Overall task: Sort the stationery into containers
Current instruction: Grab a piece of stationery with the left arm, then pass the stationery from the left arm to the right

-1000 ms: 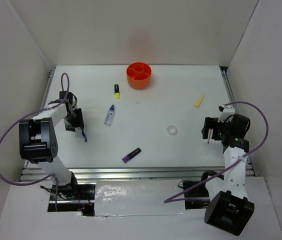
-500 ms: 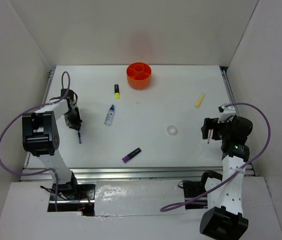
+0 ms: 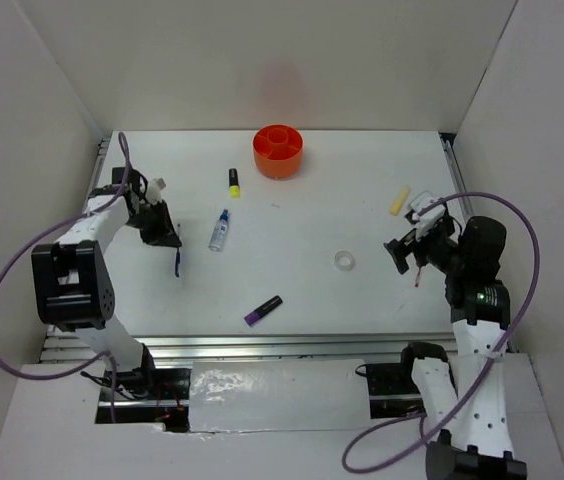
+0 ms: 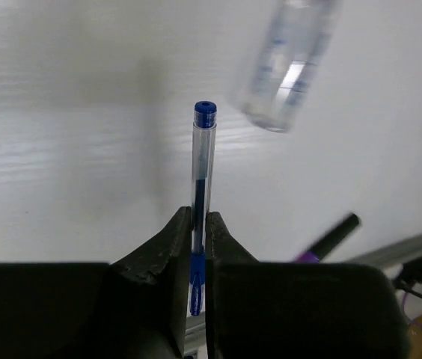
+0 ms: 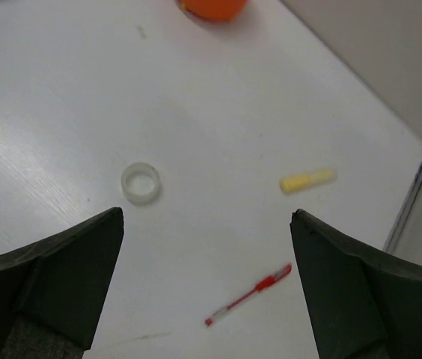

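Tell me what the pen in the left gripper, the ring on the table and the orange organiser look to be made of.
Blue pen: clear hard plastic barrel, the blue ink tube showing through it.
Tape ring: translucent and glossy, probably plastic tape; the table shows faintly through.
Orange organiser: likely opaque moulded plastic, by its even bright colour and smooth wall.

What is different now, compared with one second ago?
The left gripper, jaws shut on the blue pen, carried it slightly right, toward the bottle. The right gripper, jaws open, swung left toward the tape ring. The yellow highlighter, purple highlighter, yellow stick, red pen and orange organiser stayed put.
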Controlling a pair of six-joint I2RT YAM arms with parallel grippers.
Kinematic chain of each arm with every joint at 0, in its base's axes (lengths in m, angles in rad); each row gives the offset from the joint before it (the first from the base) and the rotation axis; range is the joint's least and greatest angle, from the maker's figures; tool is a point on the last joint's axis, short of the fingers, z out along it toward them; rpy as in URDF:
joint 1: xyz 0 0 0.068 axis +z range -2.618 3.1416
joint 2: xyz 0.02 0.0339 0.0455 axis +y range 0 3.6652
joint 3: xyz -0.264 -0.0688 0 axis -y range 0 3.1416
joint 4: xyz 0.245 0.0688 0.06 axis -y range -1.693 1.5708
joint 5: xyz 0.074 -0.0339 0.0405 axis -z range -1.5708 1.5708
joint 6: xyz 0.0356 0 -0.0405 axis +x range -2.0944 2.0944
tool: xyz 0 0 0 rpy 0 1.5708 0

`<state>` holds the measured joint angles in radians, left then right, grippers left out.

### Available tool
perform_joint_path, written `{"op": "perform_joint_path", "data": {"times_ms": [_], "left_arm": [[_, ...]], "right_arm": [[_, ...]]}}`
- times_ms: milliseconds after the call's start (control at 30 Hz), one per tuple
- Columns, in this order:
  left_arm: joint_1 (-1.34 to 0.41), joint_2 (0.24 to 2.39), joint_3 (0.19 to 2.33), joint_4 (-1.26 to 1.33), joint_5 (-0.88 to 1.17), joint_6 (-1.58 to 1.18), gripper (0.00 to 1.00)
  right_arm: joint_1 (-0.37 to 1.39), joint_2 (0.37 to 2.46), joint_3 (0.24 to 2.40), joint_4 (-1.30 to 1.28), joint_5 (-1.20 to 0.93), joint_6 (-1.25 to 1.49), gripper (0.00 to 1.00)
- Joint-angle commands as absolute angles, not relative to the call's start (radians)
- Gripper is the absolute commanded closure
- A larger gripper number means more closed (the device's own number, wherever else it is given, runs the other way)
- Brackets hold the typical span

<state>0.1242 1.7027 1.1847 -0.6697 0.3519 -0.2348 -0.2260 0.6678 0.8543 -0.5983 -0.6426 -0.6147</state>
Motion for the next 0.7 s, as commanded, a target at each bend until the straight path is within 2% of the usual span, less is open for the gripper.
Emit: {"op": "perform_joint_path", "data": {"times_ms": [0, 100, 233, 267, 367, 433, 667], "left_arm": [[0.097, 1.559, 1.308, -0.774, 0.57, -0.225, 1.0], [0.084, 1.537, 1.379, -0.845, 0.638, -0.253, 1.0], [0.081, 1.51, 1.41, -0.873, 0.75, -0.293, 1.0], [0.081, 1.503, 1.393, -0.87, 0.78, -0.299, 1.0], [0.081, 1.47, 1.348, -0.859, 0.842, -0.308, 1.0], [0.081, 1.43, 1.316, -0.85, 0.864, -0.313, 1.0], [0.081, 1.35, 1.23, -0.812, 0.916, -0.342, 1.0]], "right_arm": [[-0.013, 0.663, 0.951, -0.563, -0.625, -0.756, 0.02], [0.179, 0.724, 1.006, -0.539, -0.505, -0.797, 0.02], [0.56, 0.822, 1.057, -0.431, -0.269, -0.866, 0.02], [0.754, 0.863, 1.049, -0.379, -0.155, -0.905, 0.02], [1.008, 0.938, 0.971, -0.191, -0.028, -1.066, 0.01], [1.083, 1.0, 0.925, -0.059, -0.02, -1.138, 0.01], [1.15, 1.218, 0.917, 0.201, -0.052, -1.302, 0.0]]}}
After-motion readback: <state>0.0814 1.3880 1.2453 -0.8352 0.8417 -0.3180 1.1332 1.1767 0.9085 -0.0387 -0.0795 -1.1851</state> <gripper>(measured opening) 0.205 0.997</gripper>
